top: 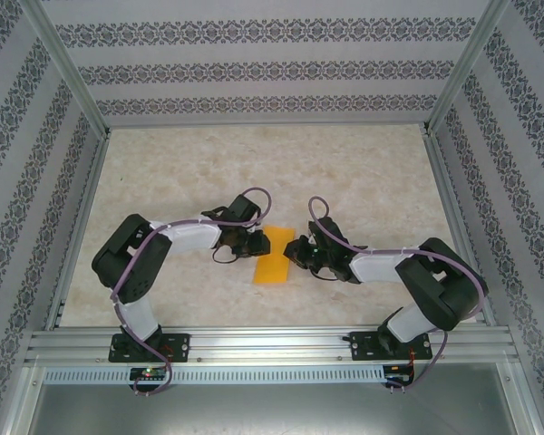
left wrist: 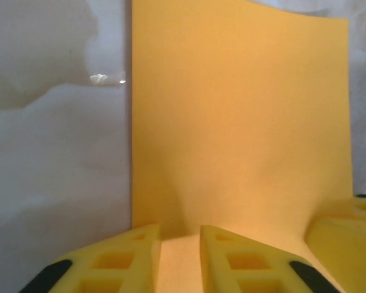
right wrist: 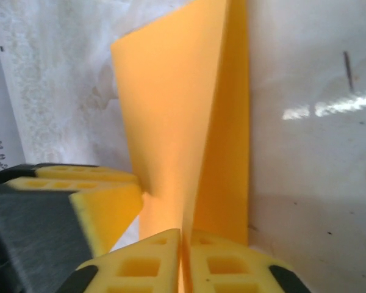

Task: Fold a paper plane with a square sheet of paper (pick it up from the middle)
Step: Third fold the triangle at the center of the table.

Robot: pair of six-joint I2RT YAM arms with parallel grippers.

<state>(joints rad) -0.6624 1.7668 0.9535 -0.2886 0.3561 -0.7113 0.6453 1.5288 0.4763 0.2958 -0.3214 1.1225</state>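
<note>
Our right gripper (right wrist: 182, 244) pinches the square sheet of paper (top: 272, 258); the left gripper (left wrist: 180, 238), parted atop it, may slip, skewing the fold.

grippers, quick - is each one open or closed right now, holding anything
left gripper: open, jaws apart at the edge of the square sheet of paper
right gripper: closed on that sheet

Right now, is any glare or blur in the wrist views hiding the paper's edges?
Left wrist: one small glare spot on the table, left of the sheet; its edges read crisp. Right wrist: bright streaks on the table, off the sheet; edges clear.
</note>
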